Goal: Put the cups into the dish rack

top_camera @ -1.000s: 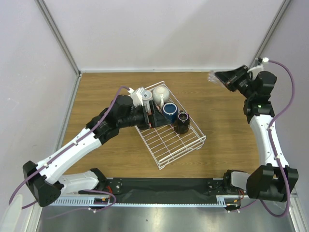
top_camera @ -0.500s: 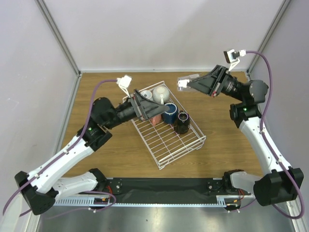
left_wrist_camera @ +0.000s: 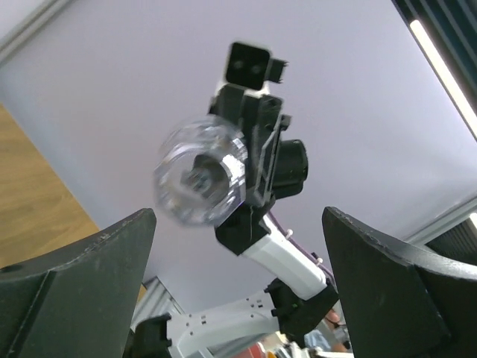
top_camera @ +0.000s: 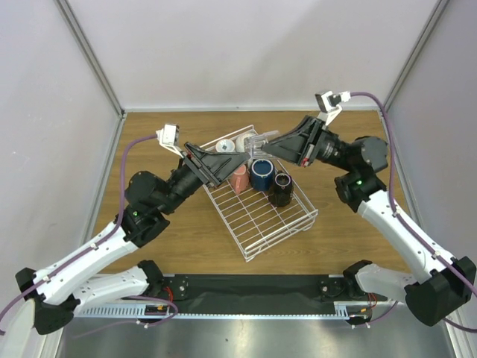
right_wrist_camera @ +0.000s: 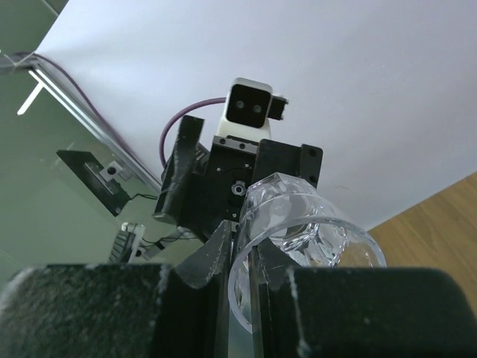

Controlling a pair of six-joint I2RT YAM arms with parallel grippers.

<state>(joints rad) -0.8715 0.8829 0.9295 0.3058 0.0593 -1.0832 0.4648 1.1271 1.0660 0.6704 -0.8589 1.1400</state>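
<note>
The white wire dish rack (top_camera: pixel 268 220) lies at the table's middle. Its far end holds a salmon-pink mug (top_camera: pixel 239 180), a navy blue mug (top_camera: pixel 261 174), a black mug (top_camera: pixel 281 188), a cream-white mug (top_camera: pixel 243 141) and a pale grey mug (top_camera: pixel 225 145). My right gripper (top_camera: pixel 277 143) (right_wrist_camera: pixel 244 250) is shut on the rim of a clear glass cup (top_camera: pixel 257 142) (right_wrist_camera: pixel 317 224), held in the air above the rack's far end. My left gripper (top_camera: pixel 227 162) (left_wrist_camera: pixel 235 224) is open and empty, raised and facing the glass, which also shows in the left wrist view (left_wrist_camera: pixel 200 173).
The near half of the rack shows only bare wire grid. Bare wooden table (top_camera: pixel 149 142) lies to the left and right of the rack. Grey walls close the back and both sides. A black mat (top_camera: pixel 253 287) runs along the near edge between the arm bases.
My right arm swung left, carrying the clear glass from the far right corner to above the rack. My left gripper lifted out of the rack and tilted up; the pink mug stands free.
</note>
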